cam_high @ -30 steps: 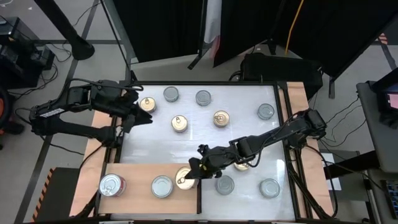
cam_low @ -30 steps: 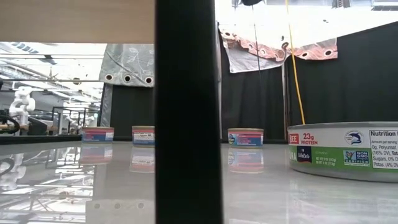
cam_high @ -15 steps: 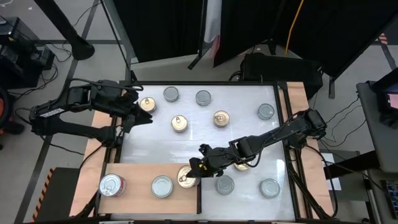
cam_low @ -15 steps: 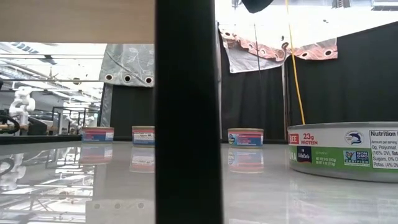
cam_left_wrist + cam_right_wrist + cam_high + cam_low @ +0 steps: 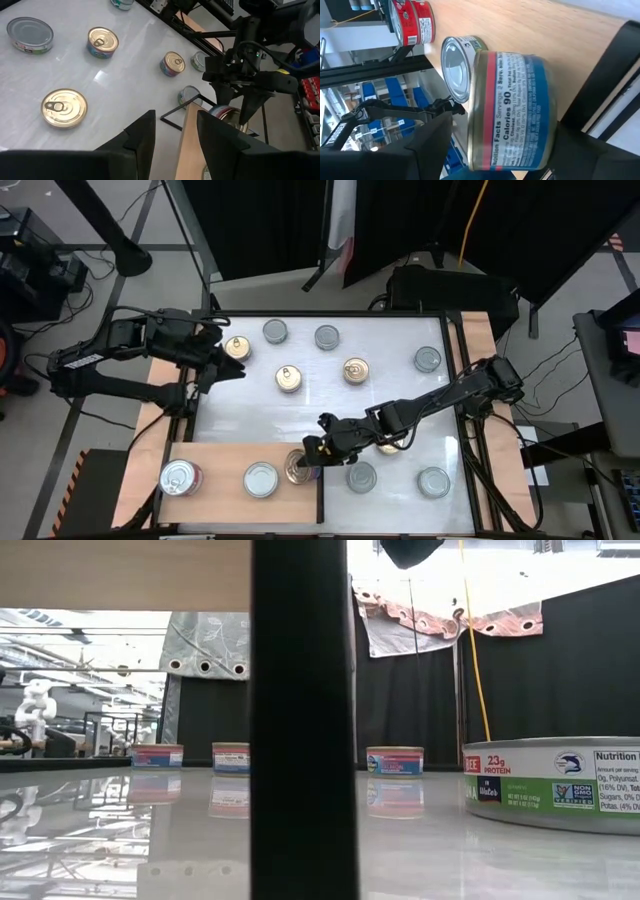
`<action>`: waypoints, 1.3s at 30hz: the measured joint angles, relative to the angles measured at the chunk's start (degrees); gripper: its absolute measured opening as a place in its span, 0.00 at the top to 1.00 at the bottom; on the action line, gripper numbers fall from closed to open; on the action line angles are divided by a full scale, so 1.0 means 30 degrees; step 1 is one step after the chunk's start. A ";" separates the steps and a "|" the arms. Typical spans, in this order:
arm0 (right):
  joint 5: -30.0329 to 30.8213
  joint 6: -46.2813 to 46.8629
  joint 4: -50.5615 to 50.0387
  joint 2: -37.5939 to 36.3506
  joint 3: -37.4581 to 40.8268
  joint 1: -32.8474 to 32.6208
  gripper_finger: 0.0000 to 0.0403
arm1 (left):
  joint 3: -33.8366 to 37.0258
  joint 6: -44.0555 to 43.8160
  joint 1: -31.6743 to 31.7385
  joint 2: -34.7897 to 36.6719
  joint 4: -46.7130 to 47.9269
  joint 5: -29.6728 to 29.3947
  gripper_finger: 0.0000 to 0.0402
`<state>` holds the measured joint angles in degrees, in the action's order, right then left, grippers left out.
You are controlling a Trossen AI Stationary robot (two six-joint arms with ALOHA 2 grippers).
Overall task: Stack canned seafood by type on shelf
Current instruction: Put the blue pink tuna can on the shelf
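Shelf [image 5: 225,458] carries gold-lid can [image 5: 298,467]; right gripper [image 5: 312,455] fingers apart astride it. Left gripper [image 5: 218,345] fingers part-open, empty.

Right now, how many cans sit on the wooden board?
3: a red-labelled can at the board's left end, a silver-lidded can mid-board, a gold-lidded can at its right edge, between the right end effector's fingers. None looks hidden.

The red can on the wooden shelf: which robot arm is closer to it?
The right gripper. It is over the shelf's other end, past a silver can from the red can. The left gripper waits far up the table.
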<state>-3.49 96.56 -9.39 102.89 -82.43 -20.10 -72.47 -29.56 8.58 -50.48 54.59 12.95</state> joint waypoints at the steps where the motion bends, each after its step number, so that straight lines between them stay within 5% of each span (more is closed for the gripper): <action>1: -0.0020 -0.0028 0.0105 0.0000 0.0000 0.0000 0.30 | 0.0000 0.0007 0.0000 -0.0003 -0.0007 0.0000 0.64; 11: -0.1880 -0.0593 -0.2184 -0.0117 -0.1430 0.0000 0.22 | 0.0000 0.0143 0.0000 -0.0007 0.0002 -0.0574 0.64; 19: -0.2149 -0.1063 -0.3037 -0.0131 -0.2393 0.0007 0.22 | 0.0000 0.0510 0.0003 -0.0007 0.0000 -0.1285 0.64; 33: -0.5560 -0.1623 -0.3725 -0.0124 -0.2368 0.0067 0.26 | 0.0000 0.0670 0.0000 -0.0007 0.0054 -0.1501 0.64; 39: -0.3624 -0.2634 -0.3512 -0.0124 -0.2368 0.0232 0.33 | 0.0000 0.1064 0.0000 -0.0007 0.0138 -0.2013 0.64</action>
<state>-14.36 88.66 -19.92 102.52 -89.54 -19.40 -72.47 -26.37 8.58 -50.50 55.00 6.91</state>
